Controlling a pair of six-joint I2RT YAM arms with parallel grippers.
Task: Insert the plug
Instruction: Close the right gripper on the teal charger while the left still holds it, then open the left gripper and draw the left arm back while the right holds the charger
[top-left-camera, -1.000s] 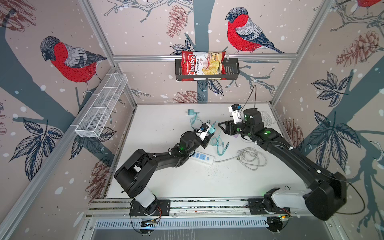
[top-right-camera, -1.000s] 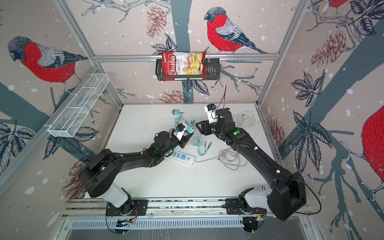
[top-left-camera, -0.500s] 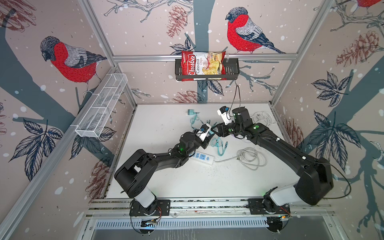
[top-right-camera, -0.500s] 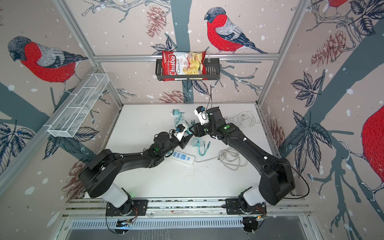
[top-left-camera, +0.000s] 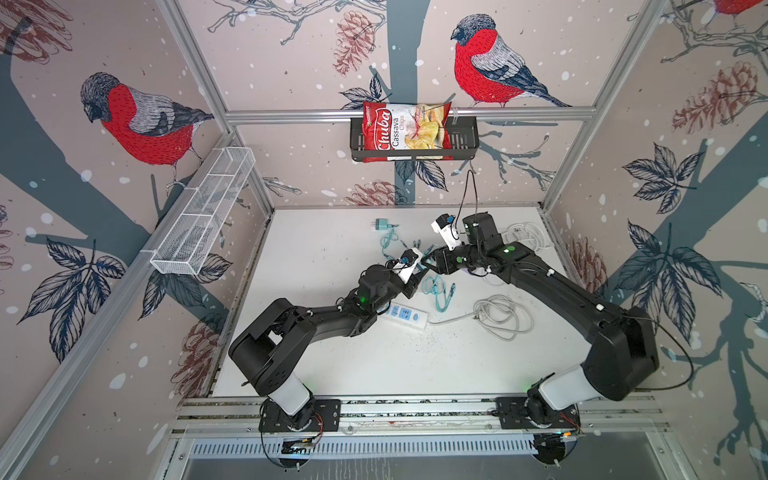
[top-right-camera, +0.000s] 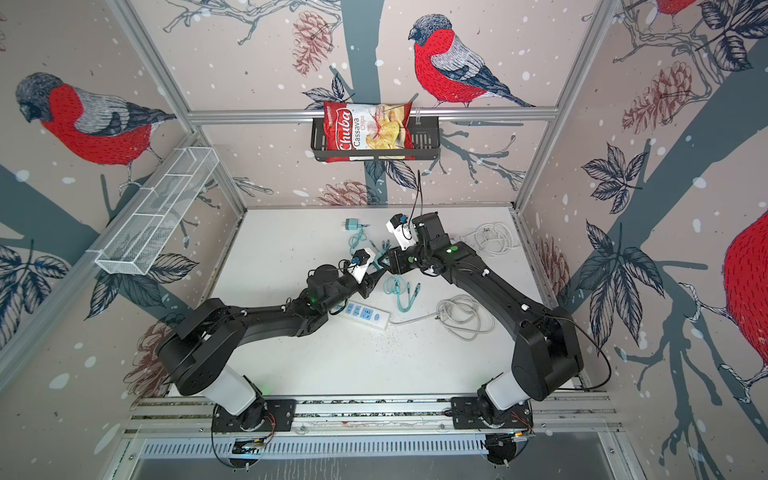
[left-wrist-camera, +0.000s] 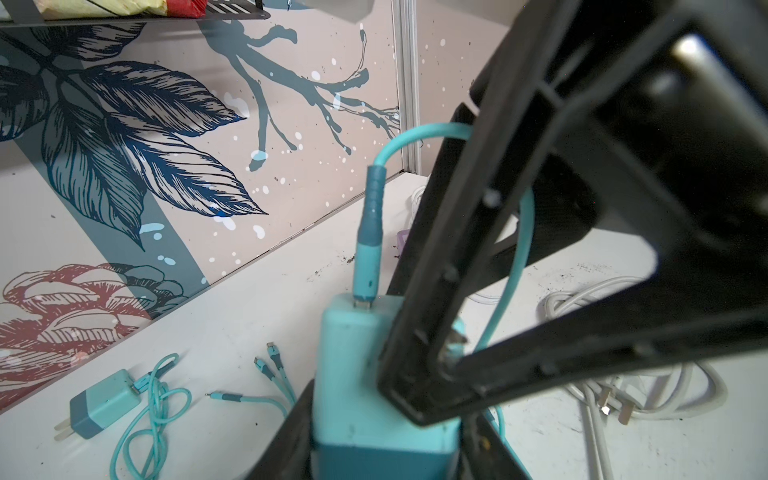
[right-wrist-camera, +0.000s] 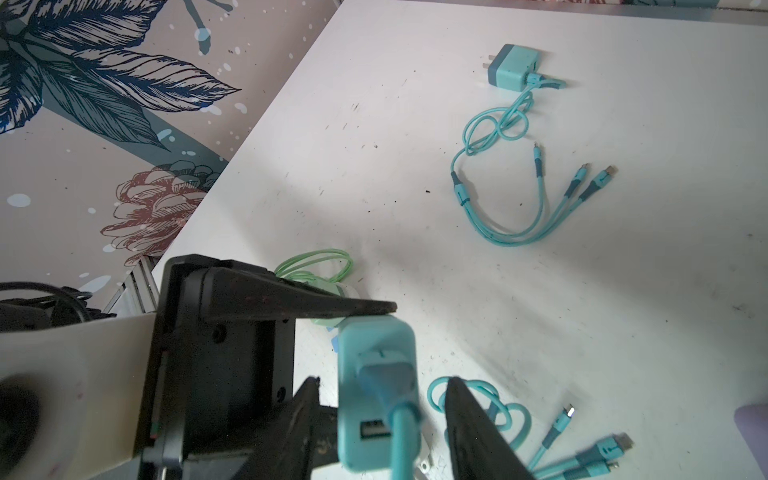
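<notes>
Left gripper (left-wrist-camera: 384, 436): pinches the teal block-shaped plastic charger plug (left-wrist-camera: 357, 374) near its darker end, one black finger on each side, lifted clear of the white bench (top-left-camera: 395, 365).
Right gripper (right-wrist-camera: 382, 386): spread, one finger on either side of that plug, a gap showing on both sides.
Plug position: in the air between the two grippers, over the bench's middle, near the white plastic power strip (top-left-camera: 405, 316); prongs hidden.
Cable: teal rubbery cord (left-wrist-camera: 368, 232) sits in a port on the plug's pale end and curves off behind the right gripper.
Strip: lies flat near the bench's middle, sockets up — pale grey cord (top-left-camera: 482, 307) coiled toward the right edge.
Spare: second teal charger block (top-left-camera: 380, 225) lies near the back edge, well apart from both grippers.
</notes>
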